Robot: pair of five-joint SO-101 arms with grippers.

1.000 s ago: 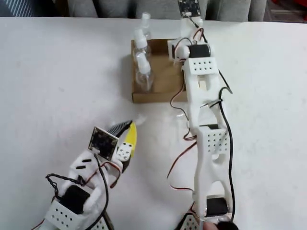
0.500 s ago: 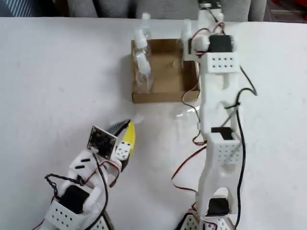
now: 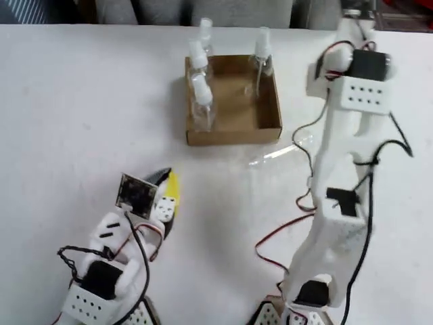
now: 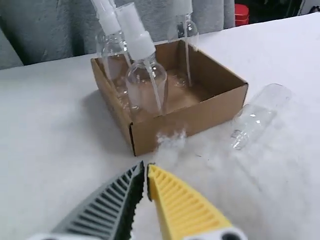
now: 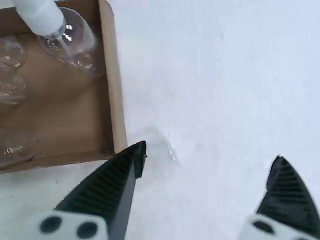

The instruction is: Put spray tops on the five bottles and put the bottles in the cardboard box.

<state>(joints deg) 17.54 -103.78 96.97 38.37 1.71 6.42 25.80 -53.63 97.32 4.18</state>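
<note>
Toward the near left corner of the surface (image 3: 81,101), my left end effector (image 4: 146,170) is clenched on nothing, its ribbed grey and yellow jaws pressed together. Beyond it, just off the box's near right corner, the fifth bottle (image 4: 257,112) lies on its side: clear, round plastic, neck open, no top. The box (image 4: 200,117), shallow brown cardboard, holds four upright bottles (image 3: 201,95) with white spray tops (image 4: 135,35): three along its left wall and a fourth bottle (image 3: 260,47) in the far right corner. Farthest out, my right end effector (image 5: 209,154) hangs released, jaws wide, beside the box's right wall. I judge that only the last bottle is left. It needs a top, and being smooth and round it may roll.
</note>
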